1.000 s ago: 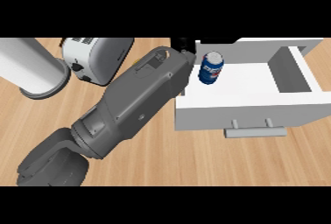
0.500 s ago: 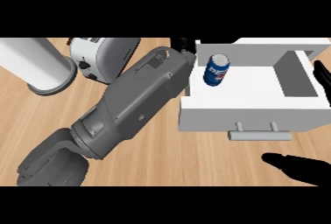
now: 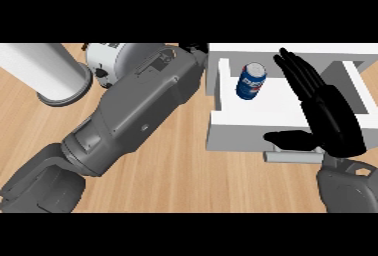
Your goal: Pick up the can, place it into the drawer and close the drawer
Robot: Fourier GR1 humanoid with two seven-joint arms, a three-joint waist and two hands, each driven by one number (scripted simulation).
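White cylinder [image 3: 46, 70] seen standing at far left on the wooden counter [image 3: 184, 175]. Left forearm [image 3: 133, 115] laid diagonally toward the drawer's left wall; left hand [image 3: 193, 47] mostly hidden, finger state cannot be told. Can [image 3: 251, 81] is upright inside the open white drawer [image 3: 251, 130], released. Right hand [image 3: 325, 112] held over the drawer, fingers straight and together, thumb spread near the front panel.

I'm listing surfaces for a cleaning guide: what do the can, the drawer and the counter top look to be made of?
The can: probably metal, with a silvery top rim and a glossy blue printed wall. The drawer: plain white and matte, maybe painted board or plastic; the look leaves it open. The counter top: light wood or wood-look laminate, with visible grain lines.
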